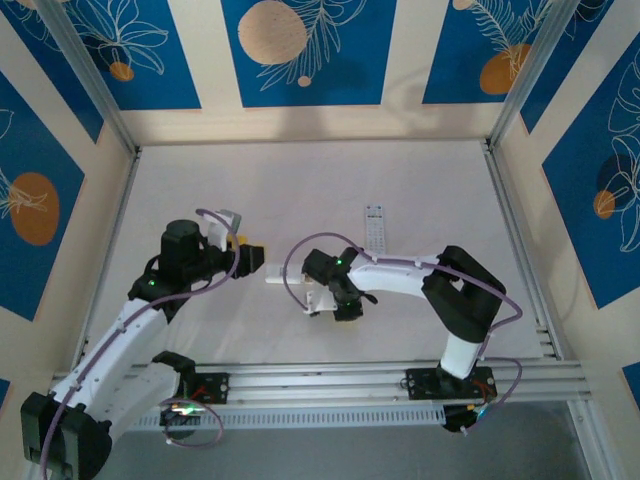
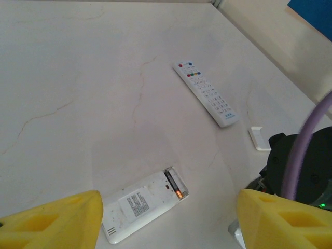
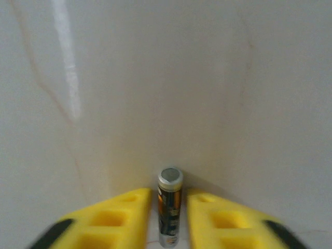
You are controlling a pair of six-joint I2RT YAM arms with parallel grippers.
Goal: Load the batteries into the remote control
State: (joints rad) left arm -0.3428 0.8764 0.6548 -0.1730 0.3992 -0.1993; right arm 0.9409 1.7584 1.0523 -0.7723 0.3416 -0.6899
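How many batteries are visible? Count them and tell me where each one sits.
2. One battery sits loaded in the face-down remote; the other battery is between the fingers of the right gripper. More may be hidden.

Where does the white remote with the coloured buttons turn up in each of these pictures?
Top external: the buttoned remote lies face up, right of centre.
Left wrist: the buttoned remote lies upper right, at a slant, buttons up.
Right wrist: a battery stands out at bottom centre.
Shared landmark: the second remote, face down with its battery bay open, sits left of the buttoned one from above and low centre in the left wrist view.
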